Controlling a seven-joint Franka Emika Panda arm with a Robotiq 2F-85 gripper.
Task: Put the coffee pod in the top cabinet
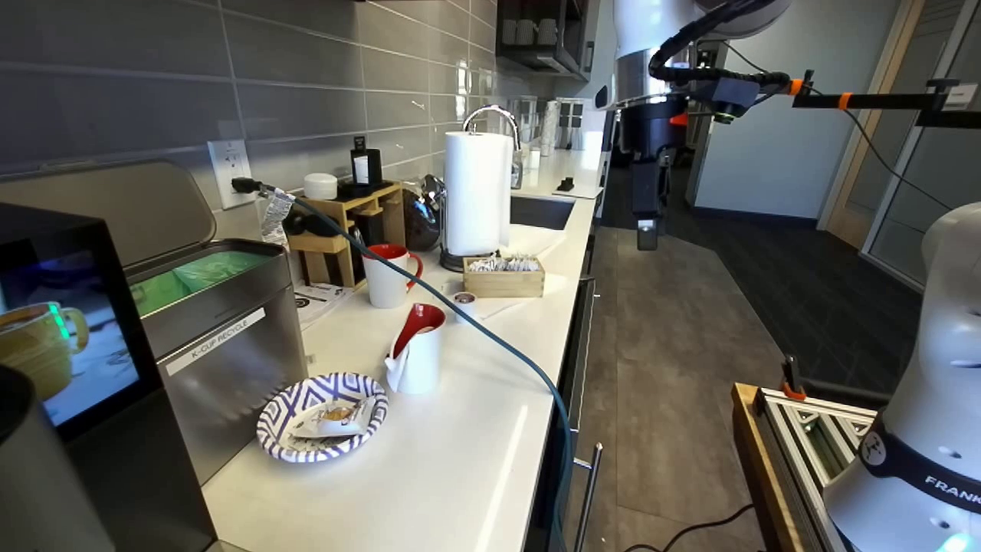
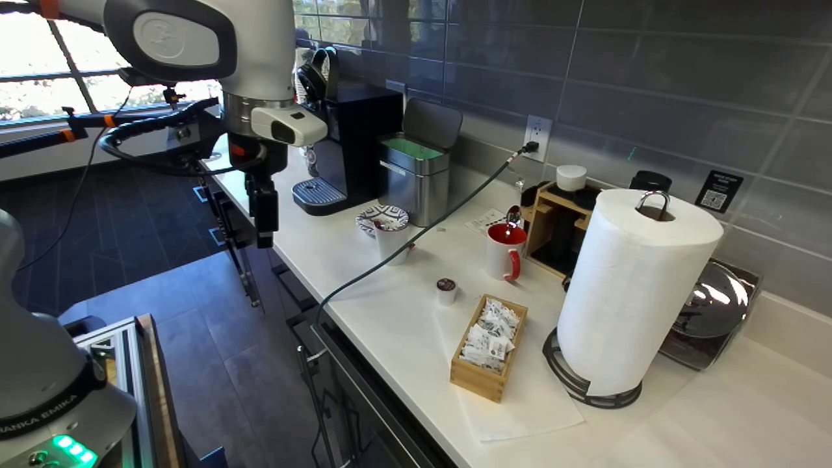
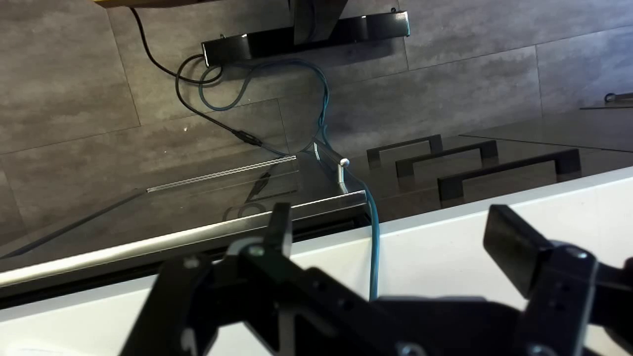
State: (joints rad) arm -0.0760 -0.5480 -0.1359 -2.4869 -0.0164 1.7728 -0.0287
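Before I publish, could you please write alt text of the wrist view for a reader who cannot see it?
A robot hand, open and empty, hangs above the edge of a white counter; a blue cable runs over that edge. Higher in the picture come dark cabinet fronts with black handles, then a grey floor where a black cable lies.

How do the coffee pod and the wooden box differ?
The coffee pod is smaller than the wooden box. The pod is round and white with a brown top; the box is rectangular and wood-coloured. The pod's top looks covered; the box is open, holding packets. Both stand upright on the counter.
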